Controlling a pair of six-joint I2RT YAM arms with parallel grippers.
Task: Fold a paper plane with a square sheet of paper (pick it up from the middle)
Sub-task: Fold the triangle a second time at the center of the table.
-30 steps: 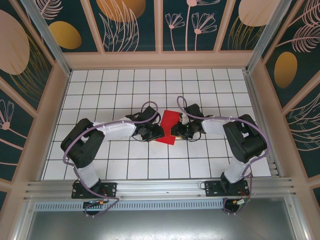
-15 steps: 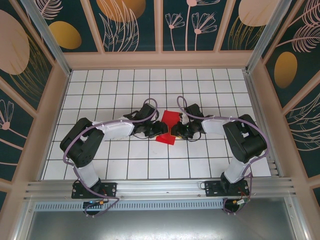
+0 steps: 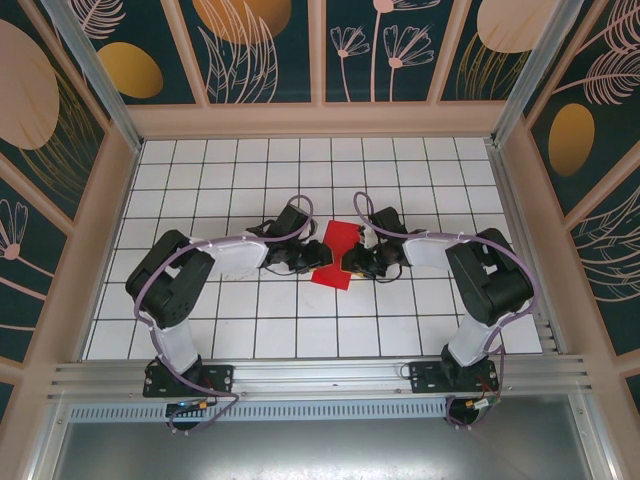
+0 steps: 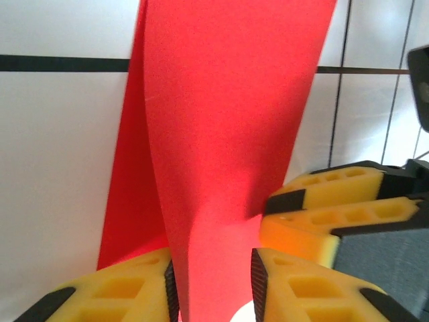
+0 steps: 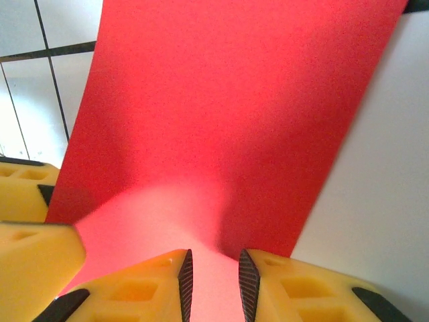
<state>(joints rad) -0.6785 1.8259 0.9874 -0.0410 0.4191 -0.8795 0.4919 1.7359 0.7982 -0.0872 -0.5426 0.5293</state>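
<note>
Sheet: the thin bright red sheet of paper (image 3: 340, 240) is at the middle of the white gridded table (image 3: 200, 180), between the two arms' tips.
Sheet's form: it is plain and unmarked. From above, its 12 o'clock part looks flat and its 6 o'clock end is slanted.
Left fingers: the left arm's yellow, black-padded fingers (image 3: 316, 257) meet the sheet at its 9 o'clock edge.
Left fingers' state: in the left wrist view they (image 4: 257, 285) stand a moderate way apart at 6 o'clock. A raised ridge of the sheet (image 4: 228, 121) fills the gap and runs up toward 12 o'clock. I cannot tell whether the pads pinch it or only flank it.
Right fingers: the right arm's yellow, black-padded fingers (image 3: 350, 262) meet the sheet at its 3 o'clock edge.
Right fingers' state: in the right wrist view they (image 5: 186, 275) are drawn in to a narrow gap at 6 o'clock. They are still part open around a puckered hump of the sheet (image 5: 228, 100), which rises into the gap.
Spacing: the two sets of fingers are just beside each other. The right set (image 4: 328, 201) shows at 4 o'clock in the left wrist view, and the left set (image 5: 33, 241) at 8 o'clock in the right wrist view.
</note>
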